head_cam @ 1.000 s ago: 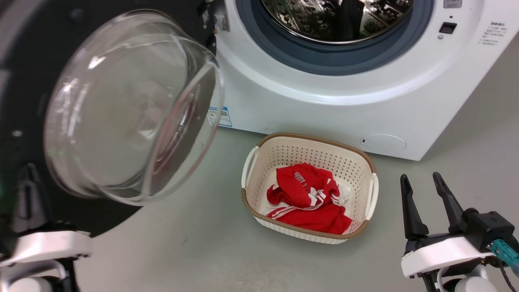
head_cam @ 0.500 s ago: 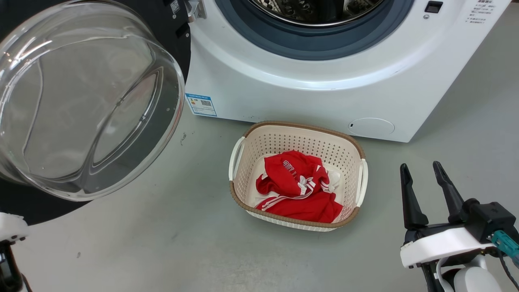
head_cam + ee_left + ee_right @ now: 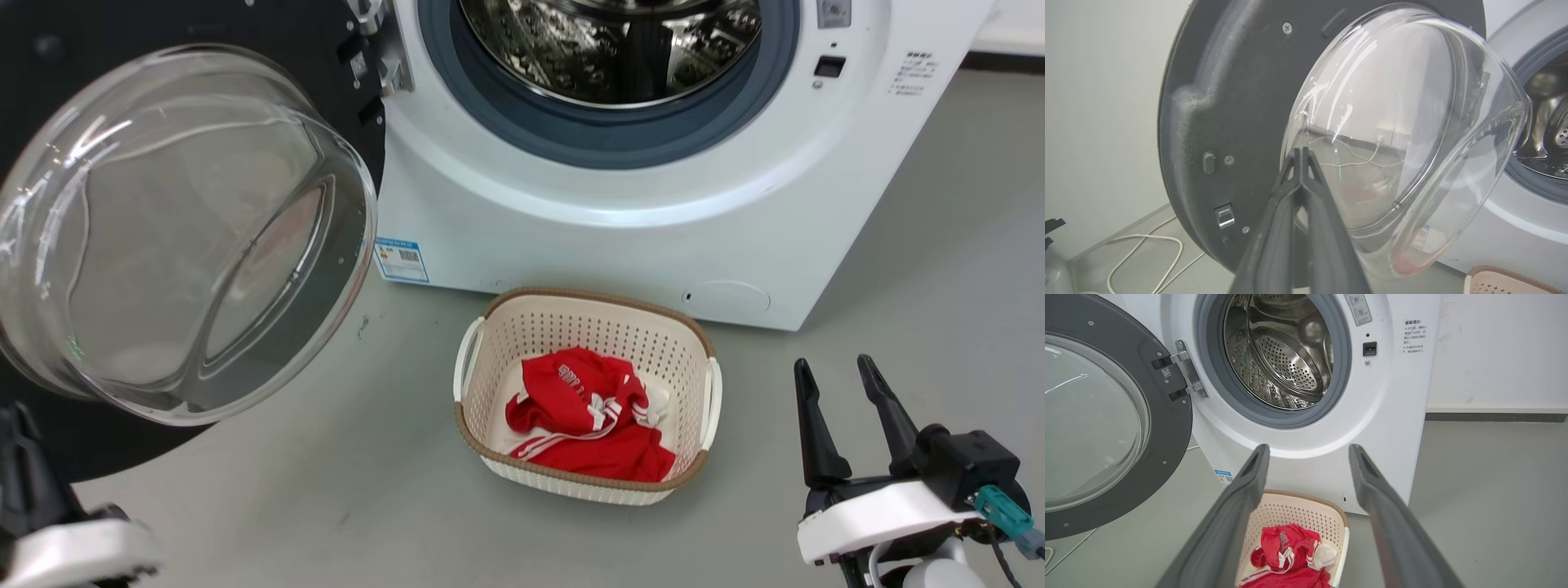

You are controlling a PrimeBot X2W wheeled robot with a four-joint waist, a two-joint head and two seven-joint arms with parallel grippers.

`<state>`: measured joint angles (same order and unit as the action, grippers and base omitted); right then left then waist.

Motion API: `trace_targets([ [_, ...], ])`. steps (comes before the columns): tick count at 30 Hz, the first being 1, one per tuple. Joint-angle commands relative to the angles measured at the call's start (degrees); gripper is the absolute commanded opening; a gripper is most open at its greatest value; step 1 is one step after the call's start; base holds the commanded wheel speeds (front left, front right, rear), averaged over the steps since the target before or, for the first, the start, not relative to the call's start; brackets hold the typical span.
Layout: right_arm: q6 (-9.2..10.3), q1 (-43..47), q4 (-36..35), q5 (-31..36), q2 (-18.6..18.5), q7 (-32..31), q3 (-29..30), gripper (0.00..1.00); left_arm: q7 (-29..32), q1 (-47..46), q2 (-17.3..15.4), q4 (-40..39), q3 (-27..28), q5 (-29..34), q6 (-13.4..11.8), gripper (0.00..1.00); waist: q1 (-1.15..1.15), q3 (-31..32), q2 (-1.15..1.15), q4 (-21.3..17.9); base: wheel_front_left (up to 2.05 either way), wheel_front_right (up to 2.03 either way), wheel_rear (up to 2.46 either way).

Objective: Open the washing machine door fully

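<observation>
The washing machine door (image 3: 204, 24) hangs open at the left on its hinge, its black inner face and clear glass bowl (image 3: 180, 237) turned toward me. The white washing machine (image 3: 571, 237) shows its steel drum (image 3: 612, 41) uncovered. My left gripper (image 3: 1301, 153) is shut with nothing between its fingers. Its tips point at the left edge of the bowl (image 3: 1404, 122), and I cannot tell whether they touch. It also shows at the lower left as a dark finger (image 3: 24, 465). My right gripper (image 3: 833, 363) stands open and empty at the lower right, away from the door (image 3: 1167, 428).
A cream perforated basket (image 3: 584, 327) with red clothing (image 3: 588, 416) stands on the grey floor in front of the machine. A blue label (image 3: 402, 260) sits low on the machine's front. White cable (image 3: 1147, 253) lies on the floor behind the door, by the wall.
The head camera has shifted. The door has swung further from the opening, uncovering the blue label. My left gripper sits lower in the corner. The right gripper has kept its pose.
</observation>
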<state>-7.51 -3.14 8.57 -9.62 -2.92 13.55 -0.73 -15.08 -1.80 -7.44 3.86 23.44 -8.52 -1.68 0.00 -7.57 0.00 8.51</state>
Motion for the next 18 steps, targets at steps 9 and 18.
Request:
trace_targets([
  [9,0.04,2.3,-0.1,0.4,0.1,0.0,0.4,1.0,-0.1,7.5,4.3,-4.7,-7.7,1.4,1.0,1.0,0.0,3.4,0.0,-0.2,0.0,0.0,0.0],
  [18,0.04,3.0,-1.4,1.4,0.1,-0.8,0.4,1.0,-0.1,7.2,4.5,-6.4,-15.3,4.0,1.4,1.0,0.0,5.1,0.0,-2.7,0.0,0.0,0.0],
])
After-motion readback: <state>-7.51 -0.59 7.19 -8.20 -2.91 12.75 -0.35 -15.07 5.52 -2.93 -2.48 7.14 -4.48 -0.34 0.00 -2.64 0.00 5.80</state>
